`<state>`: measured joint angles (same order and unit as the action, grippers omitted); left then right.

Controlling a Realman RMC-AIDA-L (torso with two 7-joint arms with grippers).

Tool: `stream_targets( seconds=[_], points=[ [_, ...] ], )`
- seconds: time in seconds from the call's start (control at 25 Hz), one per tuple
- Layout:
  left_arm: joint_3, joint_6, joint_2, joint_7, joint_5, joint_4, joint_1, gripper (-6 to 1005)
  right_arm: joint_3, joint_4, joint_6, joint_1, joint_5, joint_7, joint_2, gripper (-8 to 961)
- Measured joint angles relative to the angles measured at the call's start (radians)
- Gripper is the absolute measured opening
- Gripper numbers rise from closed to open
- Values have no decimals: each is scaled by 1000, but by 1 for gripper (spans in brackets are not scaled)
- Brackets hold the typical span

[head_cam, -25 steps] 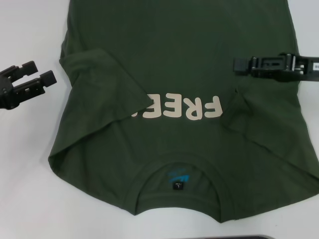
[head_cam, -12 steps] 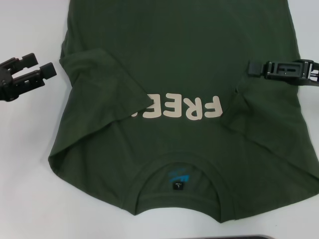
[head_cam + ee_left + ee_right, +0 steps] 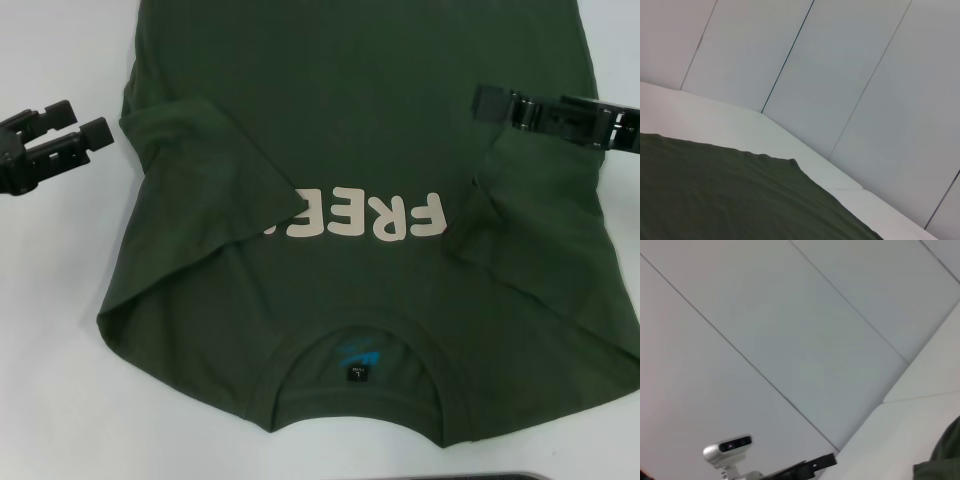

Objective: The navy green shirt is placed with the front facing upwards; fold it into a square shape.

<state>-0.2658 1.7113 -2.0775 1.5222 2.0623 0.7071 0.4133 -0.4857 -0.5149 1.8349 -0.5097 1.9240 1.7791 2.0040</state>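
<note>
White table (image 3: 60,400) — navy green shirt (image 3: 360,120) spread flat.

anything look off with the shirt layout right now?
Mostly tidy. The dark olive-green cotton T-shirt lies flat, front up. Its sleeve on the robot's left is folded inward, hiding part of the cream "FREE!" lettering. The right end effector is over the other sleeve; the left end effector is off the cloth.

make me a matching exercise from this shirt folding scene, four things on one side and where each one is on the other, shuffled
Things:
1. left gripper
2. right gripper
3. FREE lettering
4. neck label

Places:
A. inside the collar, at the near edge
B. over the shirt's right side
C. across the shirt's middle, partly under a folded sleeve
D. off the navy green shirt, over the white table

Pairs: 1-D, 2-B, 3-C, 4-A
</note>
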Motion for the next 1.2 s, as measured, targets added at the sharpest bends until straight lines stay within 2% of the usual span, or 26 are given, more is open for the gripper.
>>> stream_targets(
  seconds=[0.08, 0.32, 0.48, 0.56, 0.68, 0.76, 1.0, 1.2],
  points=[
    [0, -2, 2, 2, 0, 0, 2, 842, 19, 3, 3, 1, -13, 30, 5, 814],
    [1, -6, 11, 19, -1, 11, 3, 842, 32, 16, -2, 26, -20, 49, 6, 886],
    [-5, 11, 15, 32, -1, 11, 3, 842, 51, -14, 5, 62, -26, -24, 21, 934],
    [-4, 22, 18, 47, -1, 12, 1, 842, 49, -64, 22, 85, -23, -87, 34, 946],
    [1, 47, 26, 73, -2, 14, -3, 842, 42, -207, 58, 142, -19, -186, 79, 946],
    [2, 62, 29, 93, -3, 22, -5, 841, 45, -269, 83, 174, -23, -237, 90, 946],
    [16, 119, 26, 104, -15, 39, -11, 841, 54, -274, 147, 201, -28, -296, 80, 947],
    [14, 146, 23, 118, -16, 49, -16, 841, 1, -249, 150, 202, -29, -287, 84, 947]
  ],
)
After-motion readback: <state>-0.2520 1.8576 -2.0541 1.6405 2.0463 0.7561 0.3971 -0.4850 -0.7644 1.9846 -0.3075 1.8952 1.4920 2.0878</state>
